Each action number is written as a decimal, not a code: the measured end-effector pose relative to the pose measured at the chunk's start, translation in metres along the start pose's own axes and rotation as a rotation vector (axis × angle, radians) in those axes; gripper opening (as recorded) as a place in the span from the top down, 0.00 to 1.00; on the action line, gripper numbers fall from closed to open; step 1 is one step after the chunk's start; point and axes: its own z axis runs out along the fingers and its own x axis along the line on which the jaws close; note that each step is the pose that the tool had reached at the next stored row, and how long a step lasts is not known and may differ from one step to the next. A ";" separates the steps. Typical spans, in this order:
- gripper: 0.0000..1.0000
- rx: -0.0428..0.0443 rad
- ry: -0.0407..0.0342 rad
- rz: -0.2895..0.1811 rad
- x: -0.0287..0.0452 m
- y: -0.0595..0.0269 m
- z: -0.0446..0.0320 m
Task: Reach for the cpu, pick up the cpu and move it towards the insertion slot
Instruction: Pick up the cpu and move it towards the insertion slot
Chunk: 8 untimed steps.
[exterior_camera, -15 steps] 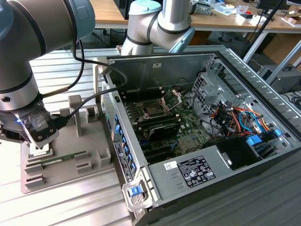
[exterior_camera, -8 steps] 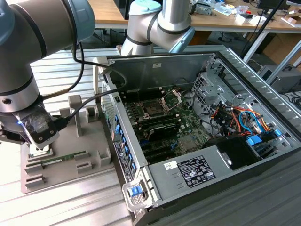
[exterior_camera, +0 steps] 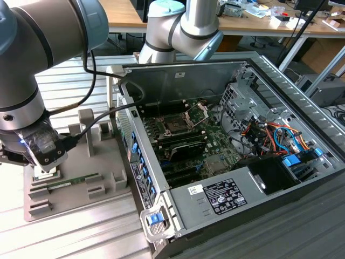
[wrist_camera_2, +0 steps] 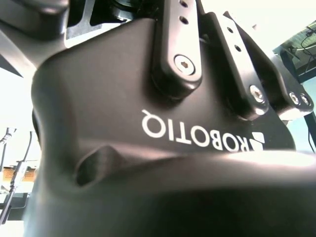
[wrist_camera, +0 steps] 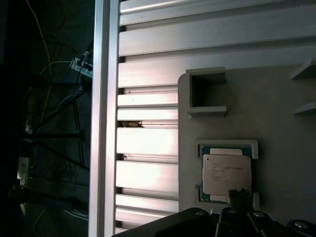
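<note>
The pincer (exterior_camera: 47,166) hangs directly over the cpu (wrist_camera: 226,177), which lies flat in a square pocket of a grey holder (exterior_camera: 102,162) on the ribbed tabletop (exterior_camera: 64,237). The pincer is clenched on nothing. The insertion slot (exterior_camera: 175,125) sits well apart from it, inside the open computer case (exterior_camera: 178,81). We judge the cpu light, stiff, smooth-topped and fragile underneath, best taken by two opposite edges. Its lid carries small print we cannot read.

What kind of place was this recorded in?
Probably a robotics lab or workshop: a robot arm reaches over an aluminium-profile table beside an opened desktop computer case, with cluttered wooden workbenches behind.
</note>
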 end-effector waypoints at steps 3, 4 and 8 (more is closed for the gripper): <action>0.90 0.0000 0.0000 0.000 0.0004 0.0004 0.0025; 0.90 0.0000 0.0001 0.000 0.0006 0.0008 0.0030; 0.90 0.0000 -0.0001 0.000 0.0018 0.0036 0.0049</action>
